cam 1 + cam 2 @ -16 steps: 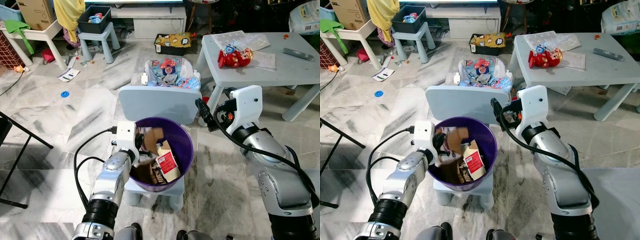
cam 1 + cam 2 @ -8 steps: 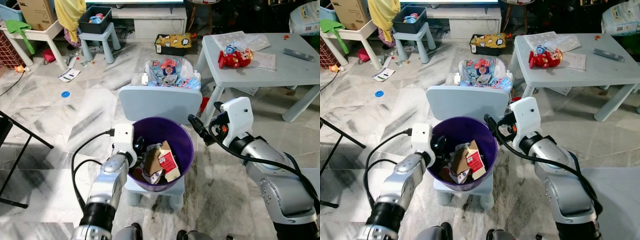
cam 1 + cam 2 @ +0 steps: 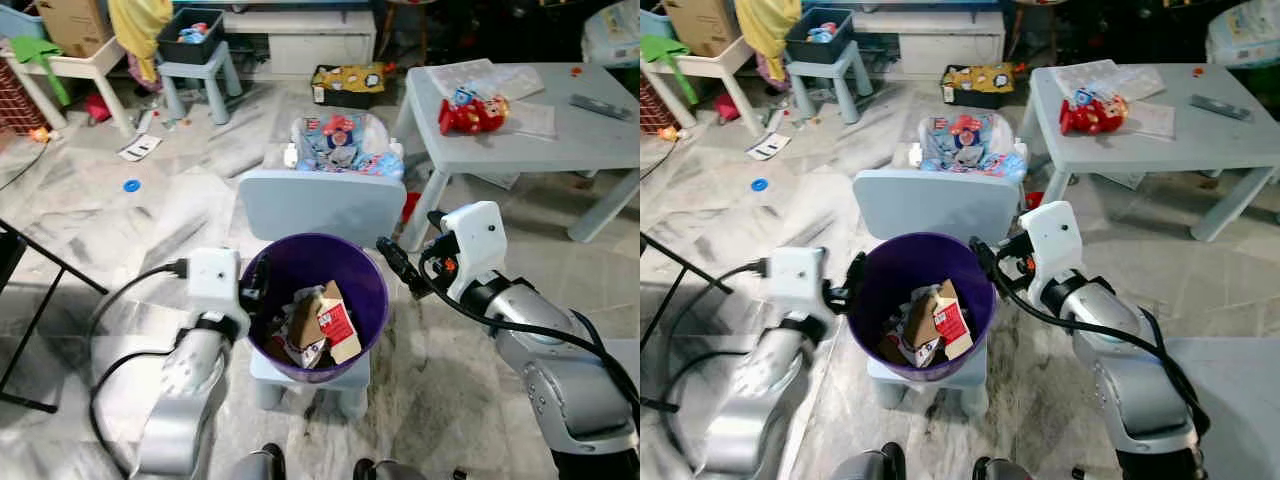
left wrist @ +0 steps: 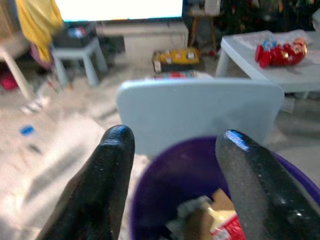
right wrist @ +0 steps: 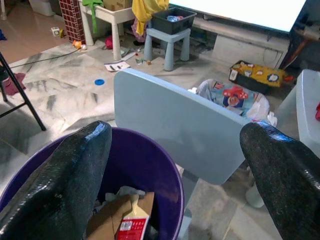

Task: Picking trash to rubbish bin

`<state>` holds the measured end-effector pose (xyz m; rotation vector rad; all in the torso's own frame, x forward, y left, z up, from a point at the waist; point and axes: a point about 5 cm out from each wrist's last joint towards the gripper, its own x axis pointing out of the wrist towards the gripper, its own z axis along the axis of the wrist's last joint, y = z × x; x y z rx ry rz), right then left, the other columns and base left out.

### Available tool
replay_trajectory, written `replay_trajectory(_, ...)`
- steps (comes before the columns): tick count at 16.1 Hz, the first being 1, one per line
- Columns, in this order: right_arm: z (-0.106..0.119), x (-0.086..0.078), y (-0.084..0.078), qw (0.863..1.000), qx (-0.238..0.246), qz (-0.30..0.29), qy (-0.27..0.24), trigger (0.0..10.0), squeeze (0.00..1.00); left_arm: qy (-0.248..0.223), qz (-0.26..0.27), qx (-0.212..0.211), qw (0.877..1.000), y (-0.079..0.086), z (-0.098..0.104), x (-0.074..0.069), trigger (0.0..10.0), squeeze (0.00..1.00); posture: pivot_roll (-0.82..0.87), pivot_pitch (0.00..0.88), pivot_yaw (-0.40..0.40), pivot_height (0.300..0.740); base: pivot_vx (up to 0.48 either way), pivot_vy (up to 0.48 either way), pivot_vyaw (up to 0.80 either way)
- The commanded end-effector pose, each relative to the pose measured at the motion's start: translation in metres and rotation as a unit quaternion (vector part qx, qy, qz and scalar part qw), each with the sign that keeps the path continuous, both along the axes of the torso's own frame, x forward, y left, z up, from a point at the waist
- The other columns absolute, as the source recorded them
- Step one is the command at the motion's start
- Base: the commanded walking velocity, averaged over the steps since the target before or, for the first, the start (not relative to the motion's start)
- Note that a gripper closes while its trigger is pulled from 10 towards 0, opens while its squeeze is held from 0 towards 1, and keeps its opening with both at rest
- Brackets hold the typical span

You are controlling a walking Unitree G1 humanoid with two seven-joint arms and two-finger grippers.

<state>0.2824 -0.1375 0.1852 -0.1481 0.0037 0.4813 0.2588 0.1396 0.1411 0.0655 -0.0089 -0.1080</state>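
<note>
The left end effector (image 3: 256,283) is sitting at the left rim of the purple rubbish bin (image 3: 372,290), low and left of centre in the left eye view. Its two black fingers (image 4: 102,185) are spread apart with nothing between them, as the left wrist view shows. The right end effector (image 3: 398,264) is hovering just outside the bin's right rim, right of centre in the frame. Its fingers (image 5: 70,180) are also parted wide and holding nothing, with the bin's opening lying between them in the right wrist view.

The bin is standing on the seat of a small pale blue chair (image 3: 320,205) in the lower middle of the frame, and the chair's back is rising just behind it. Inside the bin, trash is piled: a brown cardboard piece (image 3: 303,318), a carton with a red label (image 3: 339,320) leaning toward the right wall, and crumpled wrappers below them.

Behind the chair, a bundle printed with cartoon figures (image 3: 340,140) is lying on the marble floor (image 3: 90,235). At the upper right, a light grey tabletop (image 3: 590,135) is carrying a red toy (image 3: 472,110), some papers (image 3: 475,78) and a remote control (image 3: 598,106). At the upper left, a small blue stool (image 3: 195,72) is holding a dark bin of items, and a blue disc (image 3: 132,186) is lying on the floor nearby.
</note>
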Motion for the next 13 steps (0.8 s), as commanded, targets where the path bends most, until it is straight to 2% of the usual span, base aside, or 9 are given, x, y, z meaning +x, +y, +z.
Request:
replay_trajectory(1,0.003,0.002,-0.001,1.000,-0.004,-0.010,-0.014,10.0,0.00,-0.029,0.006,0.024,0.999,0.003,0.011,-0.008,10.0,1.00,0.02,0.195,-0.025,0.740,0.000,0.000,0.00)
replay_trajectory(4,0.008,0.009,-0.005,0.999,0.004,-0.037,-0.031,10.0,0.00,-0.024,0.023,0.010,0.999,0.001,0.018,-0.018,10.0,1.00,0.02,0.186,-0.023,0.740,0.000,0.000,0.00)
replay_trajectory(7,0.010,0.013,-0.007,0.998,0.008,-0.051,-0.036,10.0,0.00,-0.034,0.025,0.007,0.999,-0.004,0.023,-0.015,10.0,1.00,0.02,0.178,-0.026,0.740,0.000,0.000,0.00)
replay_trajectory(8,0.011,0.014,-0.007,0.998,0.008,-0.054,-0.038,10.0,0.00,-0.021,0.031,-0.002,0.999,-0.004,0.021,-0.011,10.0,0.86,0.01,0.177,-0.025,0.740,0.000,0.000,0.00)
replay_trajectory(9,0.011,0.014,-0.007,0.998,0.009,-0.055,-0.039,10.0,0.00,-0.013,0.040,-0.010,0.999,-0.003,0.019,-0.009,10.0,0.00,0.01,0.176,-0.024,0.740,0.000,0.000,-0.40)
replay_trajectory(13,0.012,0.014,-0.009,0.997,0.012,-0.067,-0.040,10.0,0.00,-0.032,0.035,-0.037,0.998,-0.007,0.030,0.000,10.0,0.00,-0.01,0.176,-0.020,0.740,0.000,0.000,-0.66)
